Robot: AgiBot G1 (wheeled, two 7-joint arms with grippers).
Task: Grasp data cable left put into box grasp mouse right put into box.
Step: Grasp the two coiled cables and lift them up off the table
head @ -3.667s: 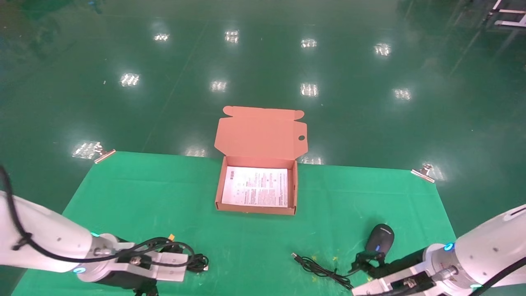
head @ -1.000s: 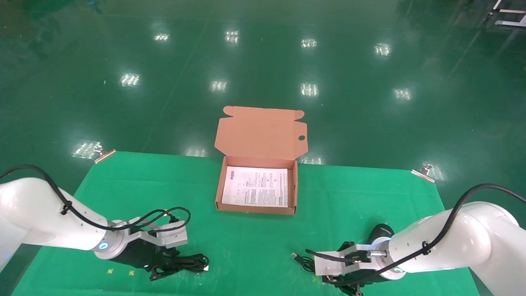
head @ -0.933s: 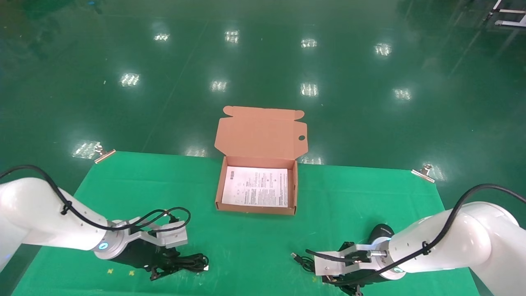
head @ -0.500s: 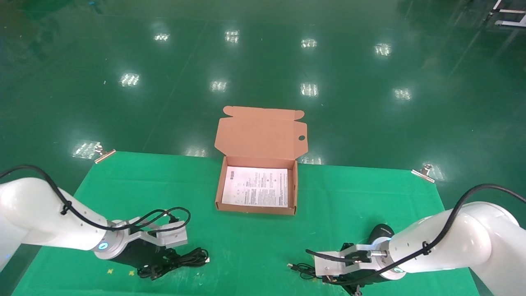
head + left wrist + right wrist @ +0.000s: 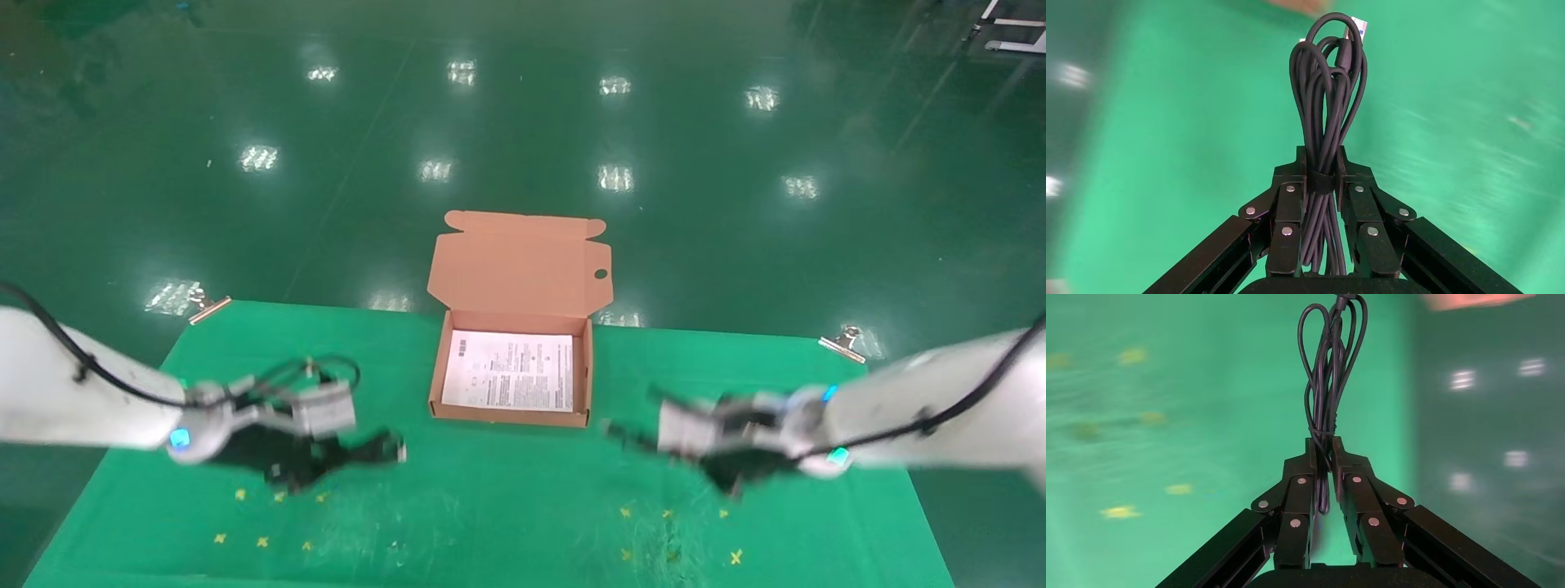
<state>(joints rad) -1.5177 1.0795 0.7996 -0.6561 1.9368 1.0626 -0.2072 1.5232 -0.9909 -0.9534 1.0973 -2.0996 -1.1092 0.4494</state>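
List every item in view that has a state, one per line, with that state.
Box: open, lid upright, leaflet flat inside.
Data cable: coiled, clamped in the left gripper, off the table.
Mouse cord: bundled, pinched in the right gripper; mouse itself hidden.

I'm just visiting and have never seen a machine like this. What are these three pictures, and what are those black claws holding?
It is a robot with two white arms, each ending in a black claw, its end effector. The wide picture comes from a camera on its head; the two close ones from cameras on its wrists. On the green cloth stands an open cardboard box with a printed leaflet inside. The left end effector is shut on the data cable, a black looped bundle. The right end effector grips the thin cord of the mouse; the mouse itself cannot be made out.
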